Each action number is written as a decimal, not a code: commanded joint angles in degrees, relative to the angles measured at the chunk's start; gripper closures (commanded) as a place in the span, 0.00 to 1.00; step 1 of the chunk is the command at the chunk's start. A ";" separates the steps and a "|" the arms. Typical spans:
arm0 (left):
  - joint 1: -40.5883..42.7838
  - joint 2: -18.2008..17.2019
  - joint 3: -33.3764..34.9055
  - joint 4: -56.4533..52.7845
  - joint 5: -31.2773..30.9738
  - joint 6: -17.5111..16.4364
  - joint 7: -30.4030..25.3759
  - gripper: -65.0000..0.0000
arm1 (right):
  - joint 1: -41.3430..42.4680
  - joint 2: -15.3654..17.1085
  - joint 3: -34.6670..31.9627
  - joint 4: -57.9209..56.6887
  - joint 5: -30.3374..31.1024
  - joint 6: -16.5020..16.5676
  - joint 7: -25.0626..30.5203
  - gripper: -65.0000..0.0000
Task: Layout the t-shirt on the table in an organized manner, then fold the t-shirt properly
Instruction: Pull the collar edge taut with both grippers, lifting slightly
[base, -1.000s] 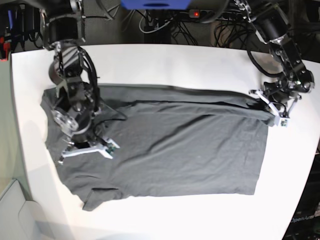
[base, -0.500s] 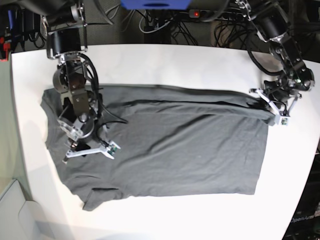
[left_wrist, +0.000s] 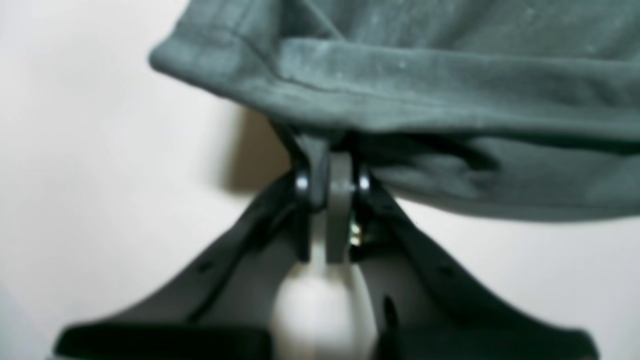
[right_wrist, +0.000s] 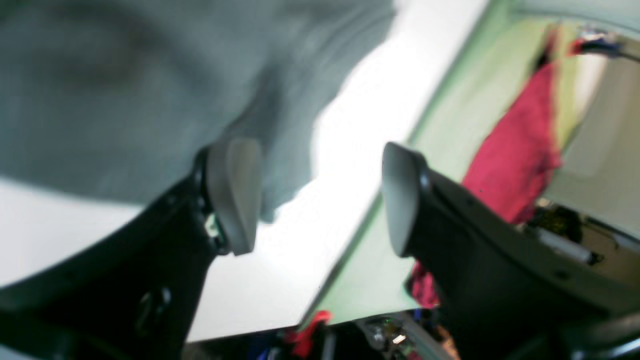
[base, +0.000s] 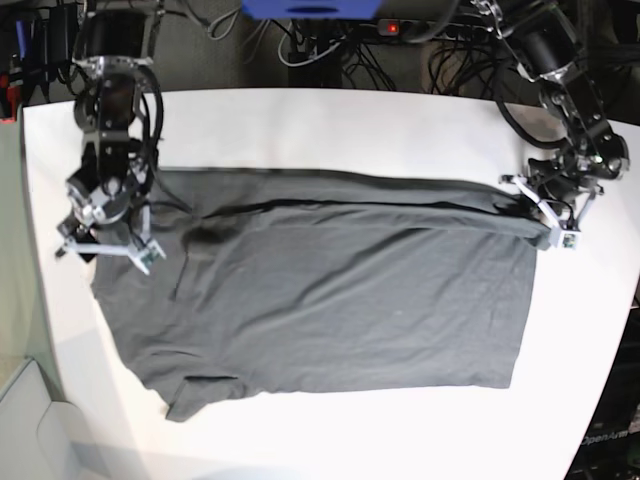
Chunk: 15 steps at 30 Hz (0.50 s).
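Since the earlier frame my right tool (base: 105, 240) has left the chest of the t-shirt (base: 340, 300) and swung out over its collar end, spreading its fingers (right_wrist: 235, 195) as it went; my left tool (base: 548, 222) has not shifted.

T-shirt: dark grey, lying mostly flat across the middle of the desk (base: 330, 125), with the far long edge turned over in a narrow band running from one tool to the other. One sleeve sticks out at the near corner, on the right tool's side.

Left tool (left_wrist: 330, 165): pressed together, pinching the turned-over hem corner, which drapes across and just beyond its tips in the left wrist view.

Right tool (right_wrist: 315, 200): spread wide, nothing between the fingers. Cloth lies beyond and to one side of one finger, bare desk shows in the gap, and the desk's edge runs just past the other finger.

Step in hand, as I judge it: re-gripping the collar-end corner so both tools can draw the folded band straight. To do it well, I would lower the spread tool onto the shoulder edge matching the left tool's corner, take both layers of the band rather than one, close fully, then pull both ends evenly so the cloth does not skew or bunch.
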 joint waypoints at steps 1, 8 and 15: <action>-0.16 -1.50 -0.15 0.75 0.57 0.14 0.71 1.00 | -0.10 0.29 0.19 1.19 -0.50 -0.45 0.41 0.41; 0.99 -1.85 -0.15 0.84 0.57 0.14 0.71 1.00 | -4.58 0.21 0.27 1.19 -0.32 -0.45 0.41 0.41; 0.99 -1.85 -0.15 0.84 0.57 0.14 0.71 1.00 | -4.76 -0.41 0.36 1.19 -0.32 -0.45 0.41 0.40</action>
